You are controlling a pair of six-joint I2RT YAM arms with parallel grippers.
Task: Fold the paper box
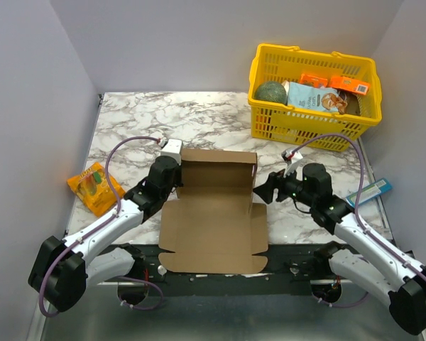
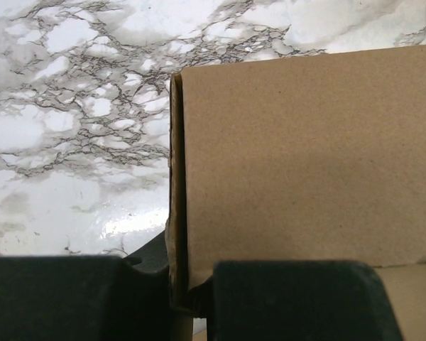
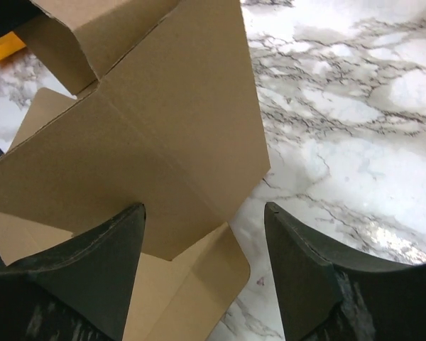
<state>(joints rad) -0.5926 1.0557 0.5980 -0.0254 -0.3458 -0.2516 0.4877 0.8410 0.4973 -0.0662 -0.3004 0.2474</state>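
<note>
Left jaws: narrow, pinching box (image 1: 211, 224) left wall (image 2: 176, 185) | right jaws: wide, straddling right flap (image 3: 163, 142), not gripping | box: near-centre of desk (image 1: 135, 117), between arms | tip: close on flap squarely, fold inward along crease

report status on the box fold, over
Left gripper shut on the paper box, left wall. Right gripper open at right wall. Rear walls up, front panel flat. Snack packet, yellow basket stand apart.
</note>
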